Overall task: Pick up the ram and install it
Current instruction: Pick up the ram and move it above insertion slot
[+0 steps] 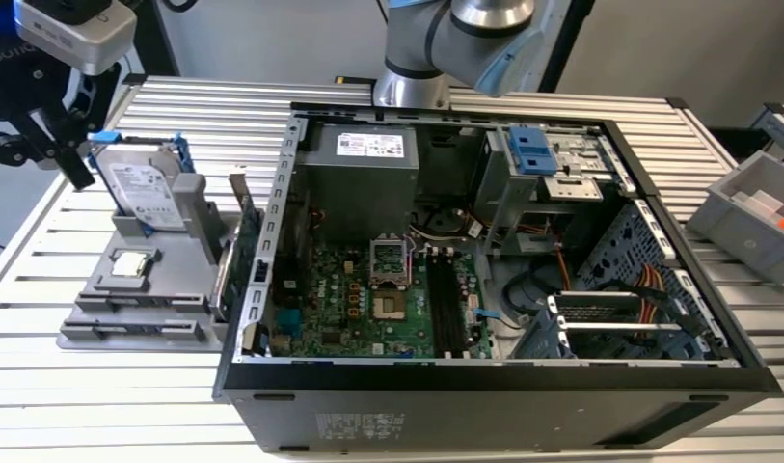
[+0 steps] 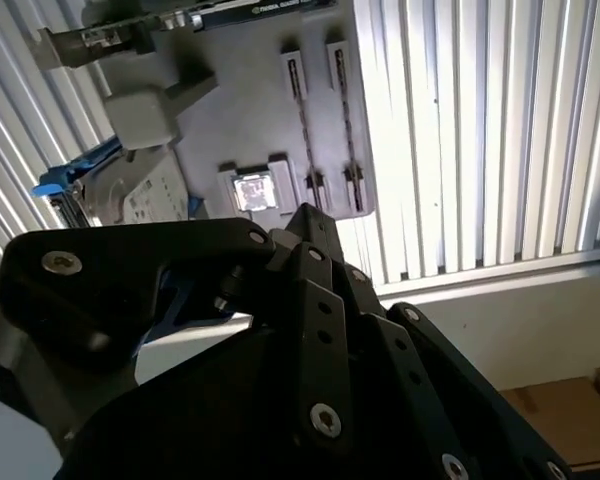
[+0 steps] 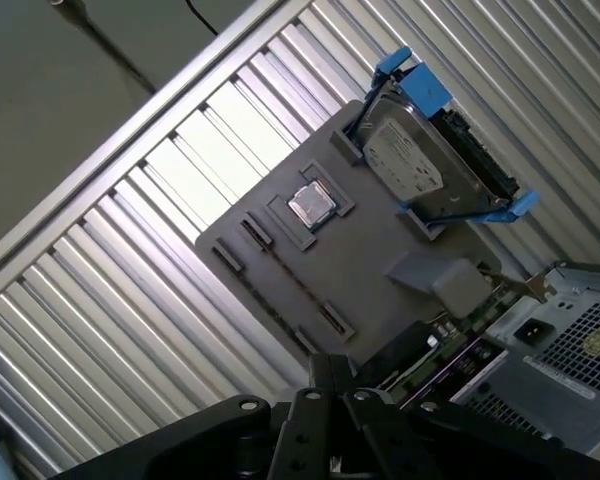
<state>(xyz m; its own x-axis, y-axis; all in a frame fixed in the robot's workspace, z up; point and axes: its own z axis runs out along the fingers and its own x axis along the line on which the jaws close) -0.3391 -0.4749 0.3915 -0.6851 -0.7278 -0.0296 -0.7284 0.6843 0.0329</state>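
My gripper (image 1: 78,174) hangs at the exterior view's left, just beside the silver hard drive (image 1: 148,193) with blue clips, which stands on the grey parts tray (image 1: 173,299). In both wrist views its black fingertips (image 2: 305,213) (image 3: 322,362) meet in a point with nothing showing between them. Two long narrow holders (image 2: 320,110) (image 3: 280,285) on the tray (image 2: 230,100) (image 3: 380,240) show just thin dark lines. The ram is hidden or out of view. The black motherboard slots (image 1: 446,309) lie inside the open computer case (image 1: 495,289).
A small square silver chip (image 1: 132,262) (image 2: 252,190) (image 3: 310,204) sits in the tray's middle. A card (image 1: 244,241) stands upright on the tray's edge against the case wall. The arm's base (image 1: 411,82) rises behind the case. A grey bin (image 1: 758,217) stands at the exterior view's right.
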